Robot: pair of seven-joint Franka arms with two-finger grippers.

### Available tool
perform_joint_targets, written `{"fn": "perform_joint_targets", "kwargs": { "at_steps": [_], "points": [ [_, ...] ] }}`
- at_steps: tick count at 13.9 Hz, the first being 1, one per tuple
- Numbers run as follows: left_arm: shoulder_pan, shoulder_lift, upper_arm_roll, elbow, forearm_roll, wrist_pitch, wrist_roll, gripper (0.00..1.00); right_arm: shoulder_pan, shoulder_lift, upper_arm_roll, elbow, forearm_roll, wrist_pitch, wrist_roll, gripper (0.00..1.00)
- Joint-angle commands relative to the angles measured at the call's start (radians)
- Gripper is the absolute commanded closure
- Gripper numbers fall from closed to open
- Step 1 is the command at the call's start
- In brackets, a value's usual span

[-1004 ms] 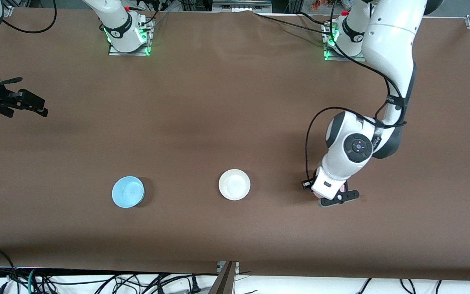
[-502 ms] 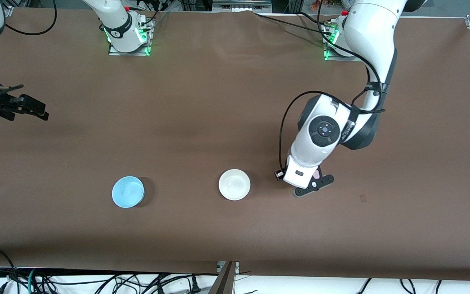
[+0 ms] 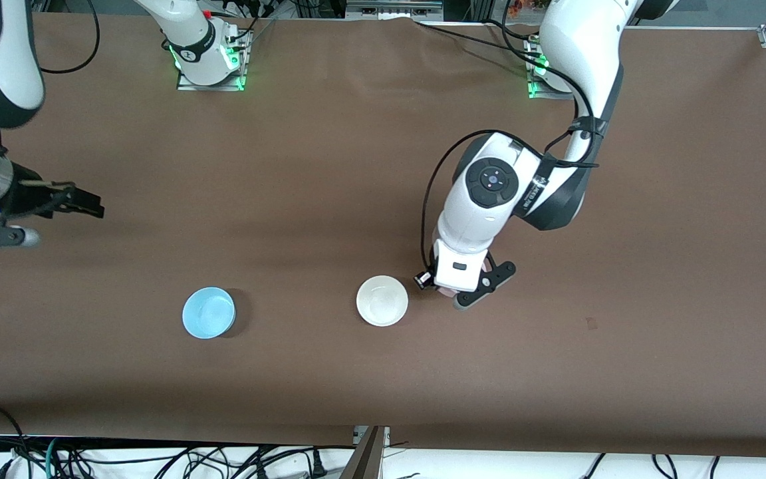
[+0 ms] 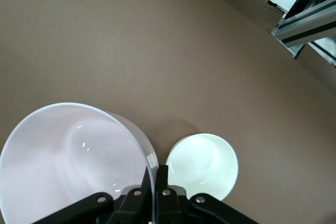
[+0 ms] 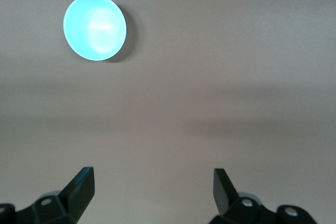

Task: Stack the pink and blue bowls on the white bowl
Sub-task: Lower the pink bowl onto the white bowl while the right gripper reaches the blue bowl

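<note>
Pink bowl (image 4: 71, 161) pinched by its rim in left gripper (image 4: 154, 195), airborne just beside white bowl (image 3: 382, 301). Advice: centre it over the white bowl, level it, lower, then release. White and blue bowl (image 3: 208, 312) look empty. Right gripper (image 5: 152, 192) waits, fingers spread, empty.

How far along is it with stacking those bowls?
Nothing is stacked yet: the white bowl sits empty. In hand: the left end effector is shut on the pink bowl, lifted beside the white one. Left: set pink in white, then add the blue bowl, untouched, with the open right end effector waiting above the table.
</note>
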Motion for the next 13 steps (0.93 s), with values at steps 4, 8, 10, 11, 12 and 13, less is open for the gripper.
{"fn": "perform_joint_targets", "kwargs": {
  "at_steps": [4,8,10,11,12,13],
  "points": [
    [-0.059,0.101,0.017,0.093,-0.014,0.14,-0.293,1.0,-0.004,0.197,0.003,0.079,0.003,0.166,-0.019,0.0],
    [-0.085,0.158,0.02,0.144,-0.012,0.146,-0.443,1.0,0.034,0.373,0.026,0.16,0.032,0.347,-0.001,0.0],
    [-0.102,0.19,0.025,0.173,-0.006,0.151,-0.481,1.0,0.06,0.449,0.04,0.194,0.099,0.418,0.001,0.0],
    [-0.116,0.195,0.036,0.172,-0.006,0.166,-0.482,1.0,0.077,0.482,0.04,0.212,0.102,0.457,0.008,0.0],
    [-0.134,0.206,0.052,0.172,-0.006,0.172,-0.494,1.0,0.085,0.51,0.04,0.223,0.104,0.485,0.031,0.0],
    [-0.15,0.216,0.068,0.172,-0.006,0.183,-0.511,1.0,0.095,0.536,0.04,0.235,0.104,0.519,0.054,0.0]
  ]
}}
